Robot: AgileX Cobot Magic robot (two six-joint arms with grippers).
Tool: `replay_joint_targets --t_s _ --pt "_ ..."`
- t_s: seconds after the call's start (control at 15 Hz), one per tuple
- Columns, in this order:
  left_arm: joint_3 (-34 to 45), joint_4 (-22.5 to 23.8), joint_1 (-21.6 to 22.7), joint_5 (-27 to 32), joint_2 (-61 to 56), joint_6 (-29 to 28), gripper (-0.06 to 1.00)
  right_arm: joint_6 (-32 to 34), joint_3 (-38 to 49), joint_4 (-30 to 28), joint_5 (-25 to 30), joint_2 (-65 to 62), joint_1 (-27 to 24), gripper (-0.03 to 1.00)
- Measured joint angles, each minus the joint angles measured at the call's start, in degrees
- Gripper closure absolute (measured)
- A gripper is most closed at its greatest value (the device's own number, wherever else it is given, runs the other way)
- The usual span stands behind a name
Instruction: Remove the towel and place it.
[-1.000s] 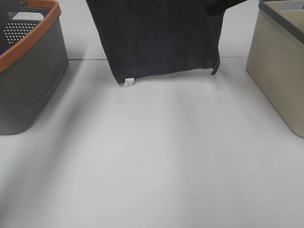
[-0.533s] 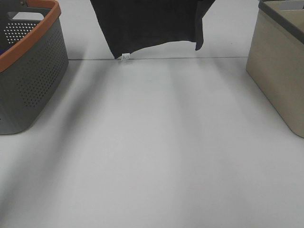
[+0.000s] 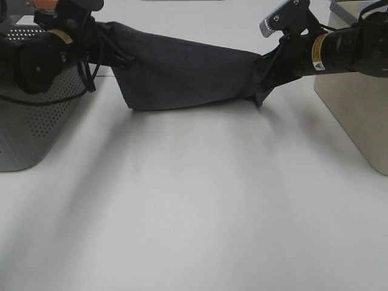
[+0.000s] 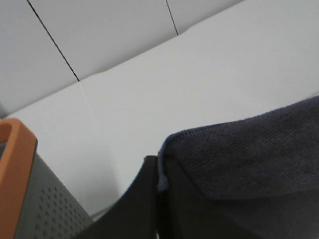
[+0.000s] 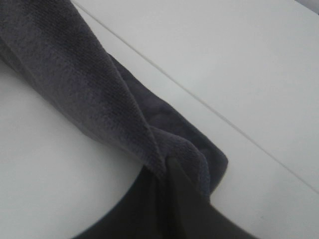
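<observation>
The dark charcoal towel (image 3: 185, 73) is stretched between my two grippers over the far part of the white table, its lower edge at or near the surface. My left gripper (image 3: 108, 43) is shut on the towel's left corner, next to the grey basket (image 3: 36, 127). My right gripper (image 3: 265, 65) is shut on the towel's right corner. The left wrist view shows the towel's edge (image 4: 249, 154) pinched by a dark finger (image 4: 139, 199). The right wrist view shows a bunched towel corner (image 5: 119, 114) clamped at the finger (image 5: 174, 199). The white tag is hidden.
The grey perforated basket with an orange rim (image 4: 15, 164) stands at the left. A beige bin (image 3: 354, 103) with a grey rim stands at the right. A table seam (image 5: 199, 99) runs behind the towel. Bare white tabletop (image 3: 194, 212) lies in front.
The towel hung from above with the arms out of view; now both arms have come down into view and the towel is lowered and stretched wide near the table.
</observation>
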Motion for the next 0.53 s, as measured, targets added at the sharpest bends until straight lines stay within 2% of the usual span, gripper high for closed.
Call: replay_joint_targets --t_s 0.33,0.53 --pt "9.85 0.0 0.0 -0.23 -2.69 -0.06 0.94 -2.01 10.89 -0.52 -5.44 -0.57 0.0 0.95" --pt "14.21 2.18 -1.66 0.23 -2.69 -2.46 0.94 -3.38 13.46 -6.53 -6.76 -0.63 0.0 0.95"
